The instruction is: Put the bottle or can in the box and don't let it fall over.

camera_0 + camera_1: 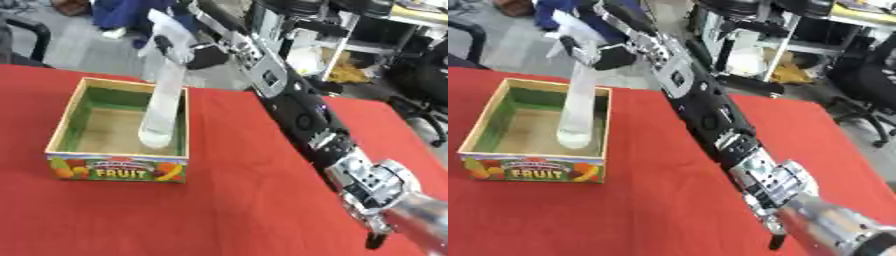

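My right hand (188,52), reaching across the red counter (245,200), grasps the top of the clear bottle (164,107). The bottle stands slightly tilted inside the fruit box (118,167), at the counter's far left, against its right wall.

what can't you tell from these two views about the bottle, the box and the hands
- Right hand: blurred at the bottle's top in both eye views; its grip cannot be made out.
- Bottle: a pale blur; whether its base rests on the box floor is unclear.
- Box: near inner wall hidden by its own front panel.
- Left hand: in neither view.
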Controlling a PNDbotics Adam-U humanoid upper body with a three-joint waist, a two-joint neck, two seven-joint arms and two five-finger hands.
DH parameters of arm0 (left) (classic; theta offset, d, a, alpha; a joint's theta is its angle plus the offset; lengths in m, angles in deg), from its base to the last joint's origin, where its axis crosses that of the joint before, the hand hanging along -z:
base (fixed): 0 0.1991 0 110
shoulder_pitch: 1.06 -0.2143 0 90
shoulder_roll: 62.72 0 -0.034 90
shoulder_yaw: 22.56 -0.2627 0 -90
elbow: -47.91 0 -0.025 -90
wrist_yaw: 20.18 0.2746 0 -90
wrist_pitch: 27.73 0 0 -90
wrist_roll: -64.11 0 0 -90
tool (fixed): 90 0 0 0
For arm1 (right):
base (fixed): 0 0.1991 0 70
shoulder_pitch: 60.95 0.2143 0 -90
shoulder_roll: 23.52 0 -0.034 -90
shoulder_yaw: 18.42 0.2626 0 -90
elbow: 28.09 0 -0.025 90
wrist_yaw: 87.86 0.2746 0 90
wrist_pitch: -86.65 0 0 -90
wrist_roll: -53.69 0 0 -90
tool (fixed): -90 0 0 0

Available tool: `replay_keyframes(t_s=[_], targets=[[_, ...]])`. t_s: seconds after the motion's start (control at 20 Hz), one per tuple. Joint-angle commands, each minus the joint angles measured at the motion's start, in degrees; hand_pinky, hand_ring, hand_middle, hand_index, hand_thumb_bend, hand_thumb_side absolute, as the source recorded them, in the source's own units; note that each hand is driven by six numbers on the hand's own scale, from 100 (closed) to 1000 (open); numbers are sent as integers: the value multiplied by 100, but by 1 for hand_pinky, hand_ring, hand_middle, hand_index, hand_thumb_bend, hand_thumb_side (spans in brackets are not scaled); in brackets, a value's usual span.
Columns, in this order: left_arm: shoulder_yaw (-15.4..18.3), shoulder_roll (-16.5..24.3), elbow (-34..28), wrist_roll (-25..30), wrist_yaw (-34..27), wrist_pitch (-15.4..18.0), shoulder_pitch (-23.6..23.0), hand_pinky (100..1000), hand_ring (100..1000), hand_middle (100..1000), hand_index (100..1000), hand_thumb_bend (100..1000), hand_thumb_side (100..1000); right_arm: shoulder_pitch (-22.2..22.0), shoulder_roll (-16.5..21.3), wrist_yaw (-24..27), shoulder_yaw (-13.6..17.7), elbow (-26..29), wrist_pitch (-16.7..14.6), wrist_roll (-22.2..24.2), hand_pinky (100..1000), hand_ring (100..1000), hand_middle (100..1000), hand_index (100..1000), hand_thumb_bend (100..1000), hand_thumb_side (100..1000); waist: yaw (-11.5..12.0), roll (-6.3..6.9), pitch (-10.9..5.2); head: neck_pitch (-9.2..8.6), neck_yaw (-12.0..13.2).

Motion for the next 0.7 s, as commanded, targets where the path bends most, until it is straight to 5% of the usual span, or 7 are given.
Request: replay_keyframes(t_s=[0.05,0.25,0.7], targets=[[7,84,-86,-4,-14,23,86,707,646,517,778,554,579,75,132,-178,135,25,-72,-313,977,1000,1000,1000,100,377,-36,53,-65,-87,-20],[20,83,-65,-27,-15,31,75,706,645,516,778,555,579,31,191,388,63,87,-32,-381,980,1000,1000,1000,100,513,-95,49,-86,-100,-19],[58,85,-49,-70,-7,42,47,704,644,516,778,557,578,-63,246,1013,21,239,-7,317,959,1000,1000,1000,100,500,-220,54,-104,-104,-5]])
